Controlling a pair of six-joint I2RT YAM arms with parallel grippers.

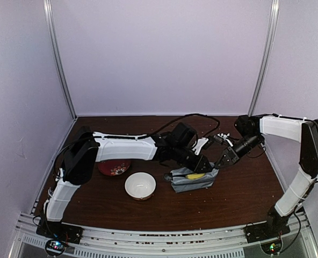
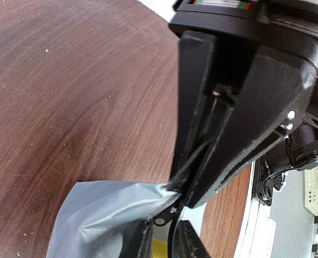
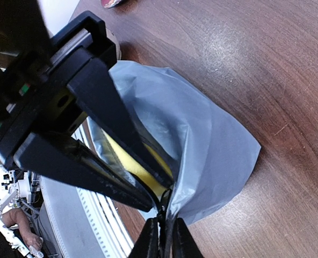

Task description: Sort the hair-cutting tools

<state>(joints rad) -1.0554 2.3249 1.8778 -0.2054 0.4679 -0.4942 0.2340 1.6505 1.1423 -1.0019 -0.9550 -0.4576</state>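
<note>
Left pincer (image 2: 190,188) clenched on grey pouch (image 1: 194,183) rim | right pincer (image 3: 163,239) pinching same rim | yellow item (image 1: 195,176) inside | hair tools not in sight, sorting seemingly unfinished

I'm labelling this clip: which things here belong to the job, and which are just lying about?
In the job: grey pouch, pinched by left claw and right claw; yellow thing inside, unidentifiable.
Lying about: white bowl; red patterned plate.

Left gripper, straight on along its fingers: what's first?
The left gripper pinches the rim of the grey soft plastic pouch, so that comes first; just beyond, probably the right gripper on the same rim.
</note>
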